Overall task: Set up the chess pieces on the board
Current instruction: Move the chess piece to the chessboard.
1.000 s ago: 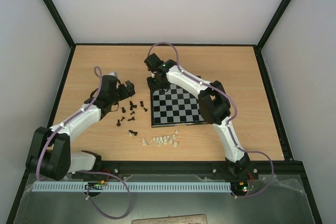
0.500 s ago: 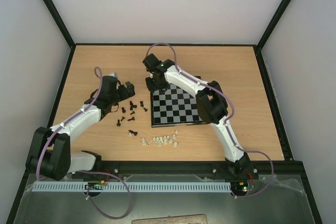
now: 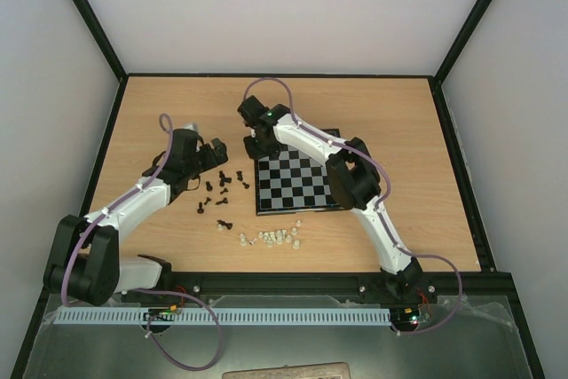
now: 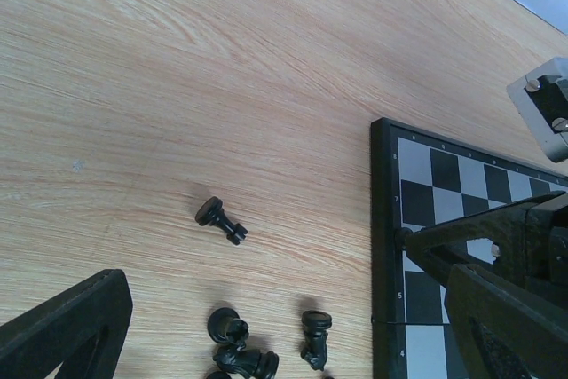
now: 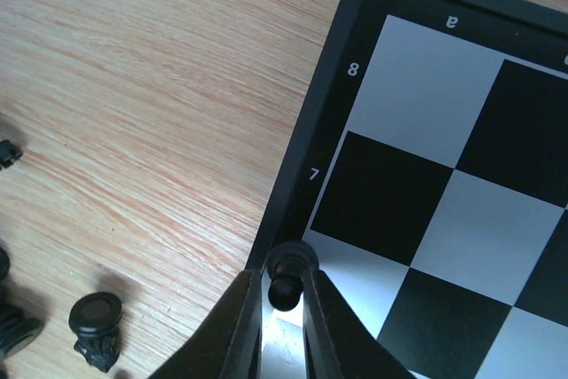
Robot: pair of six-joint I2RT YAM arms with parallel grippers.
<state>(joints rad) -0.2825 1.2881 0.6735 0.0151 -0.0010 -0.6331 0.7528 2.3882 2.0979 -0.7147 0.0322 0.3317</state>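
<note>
A pale wooden table (image 3: 399, 122) is sitting inside a booth — plain white walls (image 3: 284, 6) are closing it in at the back and both sides. Black frame bars (image 3: 90, 19) are running up the corners and along the table's edges. Soft, even light is falling across the wood grain.

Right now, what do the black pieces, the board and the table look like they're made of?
Each piece: likely moulded black plastic, slight sheen; the board: smooth, probably plastic or metal, pale squares reflect light, printed numerals; the table: wood or wood-look laminate, matte, visible grain.
</note>
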